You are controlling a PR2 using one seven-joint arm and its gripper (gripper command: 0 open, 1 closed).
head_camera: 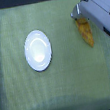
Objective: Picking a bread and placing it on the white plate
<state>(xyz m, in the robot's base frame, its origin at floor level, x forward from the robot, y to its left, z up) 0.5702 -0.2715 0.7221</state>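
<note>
Nearest the lens, along the bottom of the exterior view, runs the front edge of your bench, covered in a yellow-green woven cloth. On that cloth, toward the exterior view's left, sits the white plate, oval, glossy and with nothing on it. The bread lies well apart from it, near the far corner on the exterior view's right: a long golden-orange-brown piece, tapered, pointing down and toward the exterior view's right.

Your pincer hangs right at the upper end of the bread, its grey-white housing covering that tip. You cannot tell from this view whether the fingers are spread or pressed together, or whether they already touch the crust.

Expect the bread to be light and fairly soft, so it will likely dent under a hard squeeze and could sag or swing if held by one tapered end. Judge the better hold to be across the narrow width near the thick middle, with gentle pressure. The crust looks matte rather than slick, so slipping seems a small worry.
</note>
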